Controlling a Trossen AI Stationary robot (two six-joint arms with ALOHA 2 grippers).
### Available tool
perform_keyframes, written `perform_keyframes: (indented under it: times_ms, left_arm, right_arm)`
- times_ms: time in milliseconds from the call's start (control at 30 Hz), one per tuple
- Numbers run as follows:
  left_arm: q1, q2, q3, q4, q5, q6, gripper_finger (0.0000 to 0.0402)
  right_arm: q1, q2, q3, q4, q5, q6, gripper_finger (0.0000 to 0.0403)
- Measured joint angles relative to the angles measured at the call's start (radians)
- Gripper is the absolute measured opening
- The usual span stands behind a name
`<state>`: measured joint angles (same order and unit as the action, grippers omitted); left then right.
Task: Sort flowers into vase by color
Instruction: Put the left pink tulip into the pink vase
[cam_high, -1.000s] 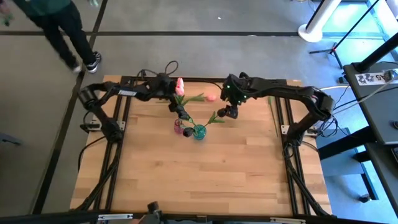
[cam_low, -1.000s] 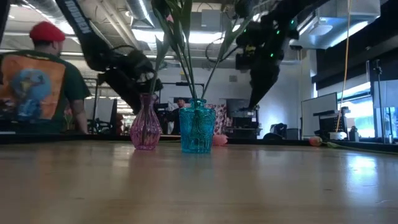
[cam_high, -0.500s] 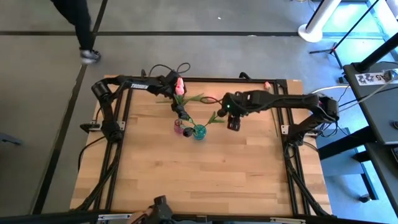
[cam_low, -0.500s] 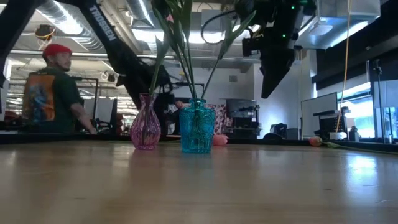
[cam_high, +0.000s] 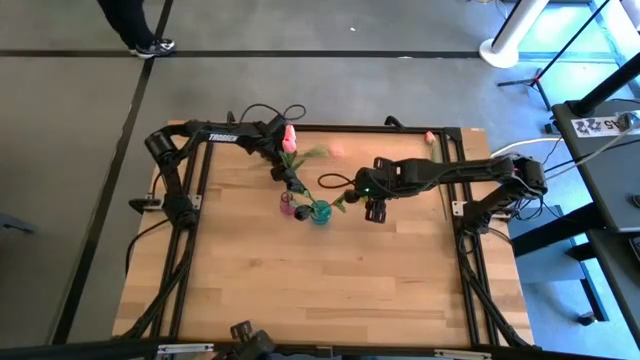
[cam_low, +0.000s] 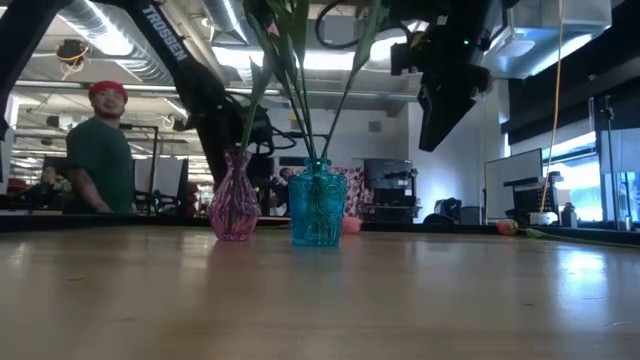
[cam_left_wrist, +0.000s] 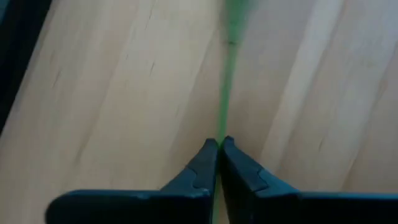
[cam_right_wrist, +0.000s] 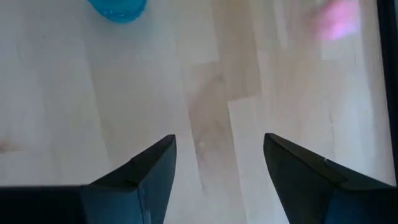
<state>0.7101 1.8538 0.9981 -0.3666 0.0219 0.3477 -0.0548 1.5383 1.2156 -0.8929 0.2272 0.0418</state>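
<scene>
1. A wooden table on a grey floor is seen from above; in the low view an open workroom lies behind it, with a person in a red cap at the left of the frame.
2. At the upper left of the table, the left gripper is held over the boards, its fingers pressed together on the green stem of a pink flower.
3. At the table's centre stand a pink vase and, just beside it, a blue vase, both already holding stems.
4. Right of the blue vase hovers the right gripper, its fingers spread and nothing between them.
5. A loose pink flower lies toward the upper edge.
6. The step in hand appears to be grasping the pink flower; next, its stem end must be lined up over a vase mouth.
7. Only the left wrist view shows the grip; only the low view shows the vases' shapes.
</scene>
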Motion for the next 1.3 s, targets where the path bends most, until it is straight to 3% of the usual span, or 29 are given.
perform_keyframes:
  times_ms: [133, 233, 400, 500, 667, 933, 1200, 1300]
  left_arm:
    - [-0.021, -0.041, -0.003, -0.115, -0.117, -0.11, 0.0007]
    - [-0.035, -0.089, -0.005, -0.292, -0.205, -0.27, 0.0003]
    - [-0.048, -0.136, 0.002, -0.573, -0.197, -0.59, 0.0009]
    - [-0.057, -0.133, 0.0, -0.648, -0.196, -0.657, 0.0021]
    - [-0.064, -0.134, 0.001, -0.633, -0.162, -0.669, 0.0063]
    - [0.003, -0.122, 0.005, -0.433, -0.148, -0.651, 0.012]
    - [0.029, -0.052, 0.009, -0.394, -0.187, -0.601, 0.0125]
    - [0.024, -0.048, 0.008, -0.378, -0.195, -0.576, 0.0107]
  right_arm:
    - [0.009, 0.0, 0.0, 0.001, -0.007, -0.038, 0.0241]
    - [0.01, 0.0, -0.009, 0.019, -0.01, -0.093, 0.0241]
    - [0.01, 0.001, -0.065, 0.036, -0.01, -0.15, 0.0241]
    - [0.01, -0.004, -0.114, 0.037, -0.01, -0.153, 0.0241]
    - [0.01, -0.043, -0.166, 0.021, -0.01, -0.123, 0.0241]
    - [0.01, -0.152, -0.178, -0.011, -0.012, -0.022, 0.0241]
    - [0.01, -0.18, -0.178, -0.06, -0.058, 0.064, 0.0241]
    - [0.01, -0.18, -0.178, -0.06, -0.063, 0.064, 0.0241]
